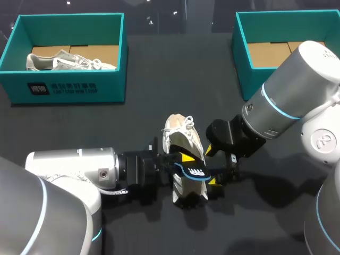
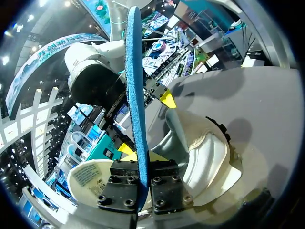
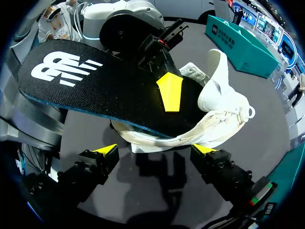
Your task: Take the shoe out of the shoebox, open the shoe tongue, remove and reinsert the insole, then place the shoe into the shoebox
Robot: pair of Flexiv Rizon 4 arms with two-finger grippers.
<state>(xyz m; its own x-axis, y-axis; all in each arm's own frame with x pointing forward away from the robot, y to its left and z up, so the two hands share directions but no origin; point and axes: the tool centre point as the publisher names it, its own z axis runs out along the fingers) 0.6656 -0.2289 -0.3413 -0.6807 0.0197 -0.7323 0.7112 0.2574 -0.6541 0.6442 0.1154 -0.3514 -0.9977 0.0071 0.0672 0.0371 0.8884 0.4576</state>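
A white shoe (image 1: 178,139) stands on the dark table's middle, its tongue pulled up. Coming in from the left, my left gripper (image 1: 183,162) is shut on a black insole (image 1: 195,171) with a blue edge, held across the shoe's opening. Edge-on in the left wrist view, the insole (image 2: 136,95) runs up from the clamped left gripper (image 2: 142,160), with the shoe (image 2: 209,152) beside it. My right gripper (image 1: 211,166) stands open at the shoe's right side. In the right wrist view its tips (image 3: 156,150) are both on the near side of the shoe (image 3: 224,102), under the insole (image 3: 95,90).
A teal shoebox (image 1: 69,18) at the back left holds a second pale shoe (image 1: 69,61). Another teal box (image 1: 241,64) stands at the back right, partly behind my right arm. Bare table lies between the boxes.
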